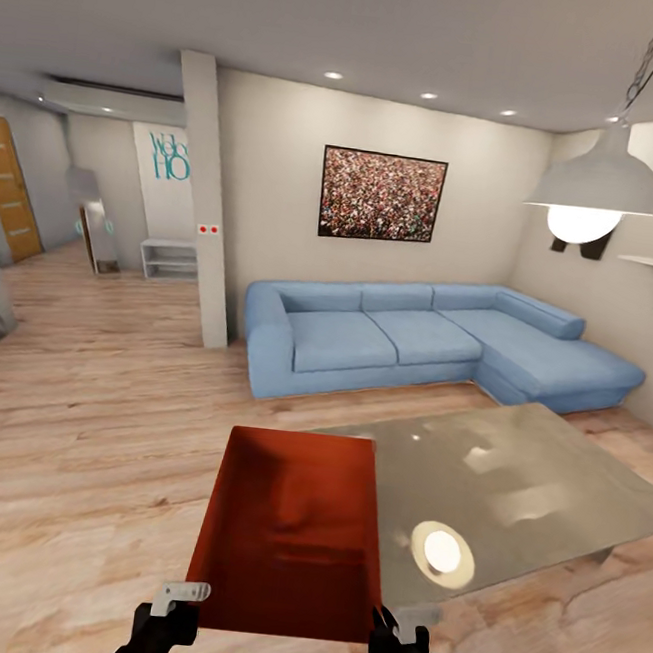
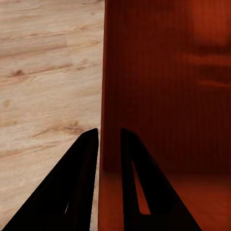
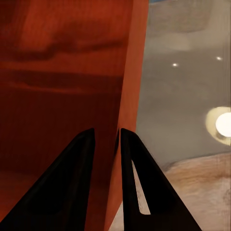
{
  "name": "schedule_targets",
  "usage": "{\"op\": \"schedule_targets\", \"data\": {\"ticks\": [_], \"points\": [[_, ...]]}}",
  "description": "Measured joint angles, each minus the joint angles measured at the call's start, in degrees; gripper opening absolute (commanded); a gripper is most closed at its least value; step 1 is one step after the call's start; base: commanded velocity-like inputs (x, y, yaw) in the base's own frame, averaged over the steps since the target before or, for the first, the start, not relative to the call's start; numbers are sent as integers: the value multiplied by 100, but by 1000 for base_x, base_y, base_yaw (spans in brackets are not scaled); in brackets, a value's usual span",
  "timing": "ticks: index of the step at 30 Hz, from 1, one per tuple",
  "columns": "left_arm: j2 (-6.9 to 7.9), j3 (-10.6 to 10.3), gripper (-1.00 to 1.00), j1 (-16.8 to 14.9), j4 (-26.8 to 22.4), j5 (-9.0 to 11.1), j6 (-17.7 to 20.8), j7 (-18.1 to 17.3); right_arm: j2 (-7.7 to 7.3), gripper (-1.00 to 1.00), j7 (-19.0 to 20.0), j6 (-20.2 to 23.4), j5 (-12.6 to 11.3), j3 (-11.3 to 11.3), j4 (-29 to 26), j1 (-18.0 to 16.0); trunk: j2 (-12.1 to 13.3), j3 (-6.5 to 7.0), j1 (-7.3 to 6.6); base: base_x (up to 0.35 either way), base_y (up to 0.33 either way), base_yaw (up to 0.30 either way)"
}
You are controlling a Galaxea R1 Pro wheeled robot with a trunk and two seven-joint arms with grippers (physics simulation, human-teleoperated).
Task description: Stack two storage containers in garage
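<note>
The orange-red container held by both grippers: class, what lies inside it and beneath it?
Inside the container, nothing but its bare bottom. Beneath it, wood floor and the glass table's edge; whatever lies directly under is hidden.

The storage container [image 1: 290,534] hangs between both hands, table [image 1: 541,490] right, sofa [image 1: 426,337] beyond.

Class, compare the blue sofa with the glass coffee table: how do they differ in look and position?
The blue sofa is matte, cushioned and L-shaped against the walls; the glass coffee table is flat, glossy and mirrors the pendant lamp. The sofa stands farther off; the table is beside the held storage container. Both rest on the wood plank floor.
</note>
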Motion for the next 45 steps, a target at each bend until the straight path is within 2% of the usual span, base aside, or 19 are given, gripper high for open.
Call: {"op": "schedule_targets", "data": {"ticks": [45], "points": [[4,2,-100,0,0,0,0,-4,3,-100,-5,1,-4,5,0,0,0,0,0,0,0,294]]}}
